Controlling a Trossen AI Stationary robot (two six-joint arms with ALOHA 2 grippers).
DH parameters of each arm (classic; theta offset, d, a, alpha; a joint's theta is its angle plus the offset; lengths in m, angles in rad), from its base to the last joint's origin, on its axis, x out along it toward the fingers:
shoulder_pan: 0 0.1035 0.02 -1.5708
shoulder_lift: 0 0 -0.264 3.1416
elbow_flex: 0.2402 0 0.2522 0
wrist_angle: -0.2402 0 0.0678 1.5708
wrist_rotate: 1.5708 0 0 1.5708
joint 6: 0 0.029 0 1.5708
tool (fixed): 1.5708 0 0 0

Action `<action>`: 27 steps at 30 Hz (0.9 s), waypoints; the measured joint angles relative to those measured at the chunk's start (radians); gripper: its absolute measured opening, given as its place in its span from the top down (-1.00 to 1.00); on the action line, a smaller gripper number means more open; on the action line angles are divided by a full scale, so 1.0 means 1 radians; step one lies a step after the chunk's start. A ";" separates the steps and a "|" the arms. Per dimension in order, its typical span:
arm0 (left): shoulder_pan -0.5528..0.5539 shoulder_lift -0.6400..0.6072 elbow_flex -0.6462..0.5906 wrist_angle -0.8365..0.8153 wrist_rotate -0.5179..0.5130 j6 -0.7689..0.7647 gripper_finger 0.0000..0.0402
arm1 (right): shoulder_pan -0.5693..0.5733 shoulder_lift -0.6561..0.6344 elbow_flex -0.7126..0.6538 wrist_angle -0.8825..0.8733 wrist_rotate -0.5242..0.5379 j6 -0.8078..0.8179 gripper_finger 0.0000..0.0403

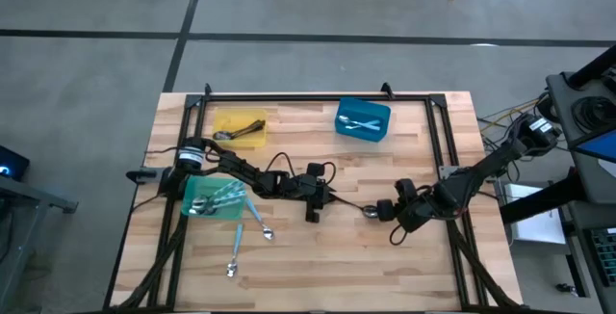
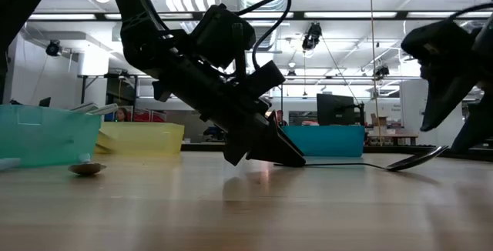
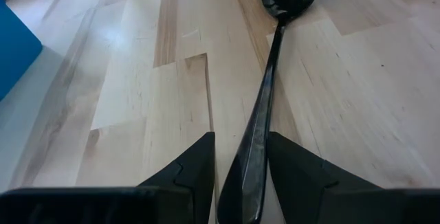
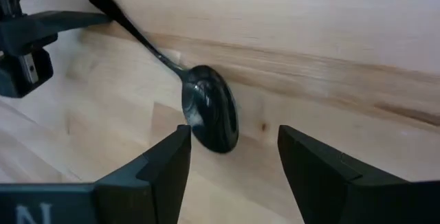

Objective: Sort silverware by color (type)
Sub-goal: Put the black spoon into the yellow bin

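Note:
A dark spoon [image 1: 351,205] lies across the table's middle. Its handle runs into my left gripper [image 3: 240,136], which is part open around it and comes in low from the table's left. The spoon's bowl [image 4: 210,117] points toward my right gripper [image 4: 234,138]. That gripper is open and hangs above the bowl, one finger on each side, without touching it. A yellow bin [image 1: 241,126] holds dark utensils. A blue bin [image 1: 363,121] holds a light spoon. A green bin [image 1: 214,198] holds several spoons. My left gripper's two fingers stand apart around the dark spoon's handle [image 3: 251,148] near its free end. The fingers slant down from the table's left and lie along the handle. The spoon runs on ahead of them, almost level, and its bowl [image 2: 412,161] rests on the table.
Two loose spoons with light handles [image 1: 262,222] [image 1: 234,256] lie on the wood near the green bin. A dark metal frame [image 1: 318,97] borders the far edge and both sides of the table. There is bare wood along the near edge and at the right.

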 joint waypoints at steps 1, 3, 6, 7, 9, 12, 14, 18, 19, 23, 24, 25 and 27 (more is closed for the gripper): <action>0.000 0.000 0.000 0.000 0.000 0.000 0.42 | -0.004 0.000 -0.017 0.028 0.001 0.000 -0.03; 0.000 0.000 0.000 -0.001 -0.001 -0.001 0.42 | -0.009 0.000 -0.050 0.084 0.001 -0.001 -0.03; 0.001 0.000 0.000 -0.002 -0.003 -0.009 0.42 | -0.014 0.008 -0.091 0.168 0.004 -0.004 -0.03; 0.001 0.000 0.000 -0.002 -0.004 -0.013 0.42 | -0.015 0.014 -0.101 0.193 0.005 -0.009 -0.03; 0.001 0.001 0.000 -0.002 -0.004 -0.015 0.42 | -0.018 0.037 -0.118 0.245 0.011 -0.011 -0.03; 0.001 0.001 0.000 0.000 -0.005 -0.015 0.42 | -0.020 0.084 -0.133 0.333 0.029 -0.041 -0.03; 0.001 0.001 0.000 0.001 -0.005 -0.015 0.42 | -0.022 0.117 -0.139 0.400 0.042 -0.061 -0.03; 0.001 0.001 -0.001 0.004 -0.006 -0.015 0.42 | -0.027 0.166 -0.141 0.483 0.067 -0.102 -0.03; 0.001 0.002 -0.001 0.005 -0.006 -0.015 0.42 | -0.029 0.174 -0.139 0.487 0.073 -0.110 -0.02; 0.001 0.002 -0.001 0.006 -0.006 -0.015 0.42 | -0.033 0.196 -0.124 0.486 0.080 -0.127 0.09; 0.001 0.002 -0.001 0.006 -0.006 -0.015 0.42 | -0.033 0.199 -0.124 0.485 0.081 -0.127 0.13; 0.001 0.002 -0.001 0.006 -0.006 -0.015 0.42 | -0.033 0.202 -0.124 0.487 0.083 -0.127 0.18; 0.001 0.002 -0.002 0.007 -0.006 -0.018 0.42 | -0.033 0.203 -0.124 0.486 0.083 -0.127 0.30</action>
